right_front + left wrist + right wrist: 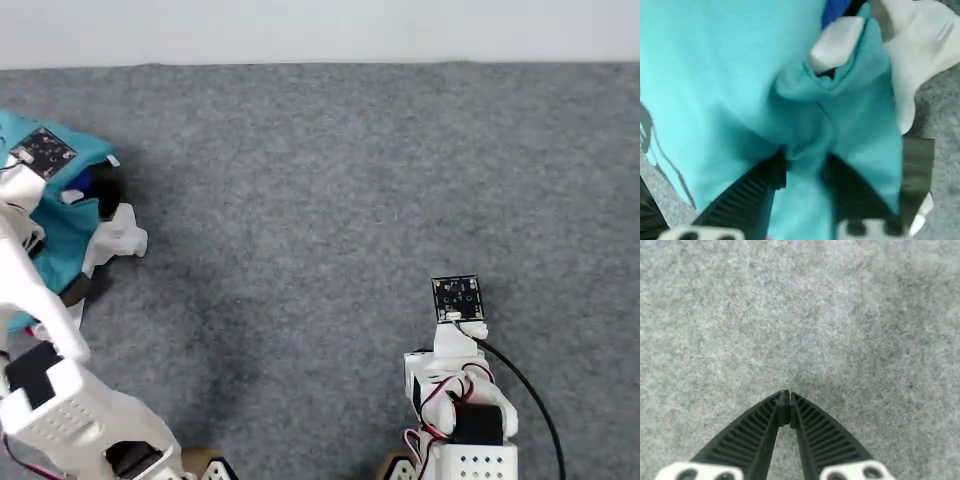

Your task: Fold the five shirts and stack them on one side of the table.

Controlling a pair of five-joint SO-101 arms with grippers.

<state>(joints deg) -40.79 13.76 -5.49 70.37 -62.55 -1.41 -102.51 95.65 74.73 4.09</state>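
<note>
well, left end effector (805, 164) closing on shirt (715, 80)

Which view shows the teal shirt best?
Left wrist view: the teal shirt is close up, the left gripper closing on a fold. High view: it lies bunched at the edge, partly under the arm. Right wrist view: grey table instead.

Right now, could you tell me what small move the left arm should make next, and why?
Probably lift the teal shirt and draw it toward the grey table's middle: the left gripper is closing on a fold of it, beside a white shirt.
</note>
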